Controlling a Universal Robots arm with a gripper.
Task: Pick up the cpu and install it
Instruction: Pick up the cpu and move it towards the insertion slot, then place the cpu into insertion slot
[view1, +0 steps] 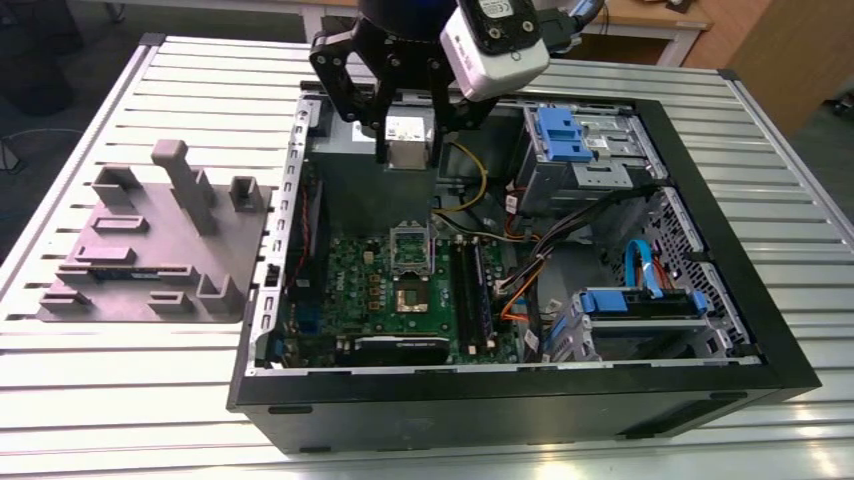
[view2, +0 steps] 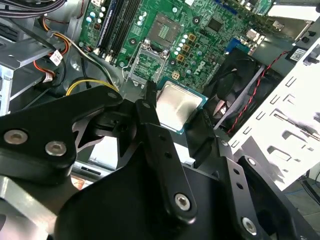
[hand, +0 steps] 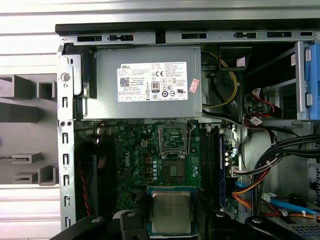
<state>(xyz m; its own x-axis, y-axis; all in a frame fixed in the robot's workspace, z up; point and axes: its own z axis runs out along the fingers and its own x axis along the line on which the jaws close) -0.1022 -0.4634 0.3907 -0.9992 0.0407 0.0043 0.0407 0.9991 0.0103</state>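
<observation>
Well, the cpu (hand: 171, 211), a small flat square chip with a shiny silver-grey metal top and a thin green edge, is up in the air. It is pinched by two opposite sides between the black fingers of the robot's gripper (view1: 406, 138). It sits level in that grip with its metal face turned toward both wrist cameras, and it touches nothing but the fingers. In the exterior view it hangs over the end of the open black computer case (view1: 534, 410) farthest from that camera, with the big grey power-supply box with a white label (hand: 145, 82) behind it.

Down inside the case lies the green motherboard (view1: 360, 300). On it the square metal-framed socket with a brownish centre (hand: 172, 170) is uncovered. Its metal load plate (hand: 173, 137) is folded back toward the power-supply box. The chip is not in the socket and hangs well apart from it. Long black memory slots (hand: 205, 160) run just beside the socket. A round black fan (view2: 232, 75) with a red and black wire sits at the board's other side. A bundle of black, orange and yellow cables (hand: 272, 152) snakes through the case near the blue plastic drive brackets (view1: 561, 135).

The case rests on its side, open face up, on a slatted silver metal table (view1: 107, 400). On the exterior view's left, just beside the case, a grey moulded fixture plate with upright blocks (view1: 160, 245) lies flat on the table.
</observation>
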